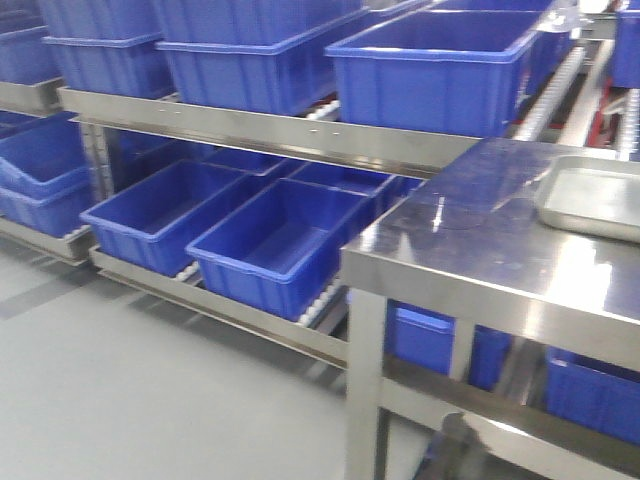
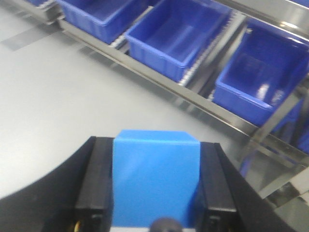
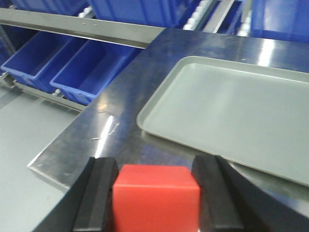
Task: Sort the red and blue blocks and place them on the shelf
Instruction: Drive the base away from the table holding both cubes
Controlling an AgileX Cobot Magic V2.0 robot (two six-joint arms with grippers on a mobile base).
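In the left wrist view my left gripper (image 2: 155, 145) is shut on the bright blue block (image 2: 155, 186) and holds it over the grey floor, short of the shelf's bottom tier (image 2: 159, 82). In the right wrist view my right gripper (image 3: 153, 166) is shut on the red block (image 3: 155, 198) and holds it above the steel table (image 3: 96, 135), near its left corner. The shelf's front rail with two small screws (image 1: 330, 130) runs across the front view; it also shows in the right wrist view (image 3: 72, 23). Neither gripper shows in the front view.
Large blue bins fill the shelf: the upper tier (image 1: 440, 70), the lower tier (image 1: 270, 240) and the left wrist view (image 2: 178, 34). A shallow grey tray (image 3: 231, 111) lies on the table, also in the front view (image 1: 590, 195). Grey floor (image 1: 130, 380) lies in front.
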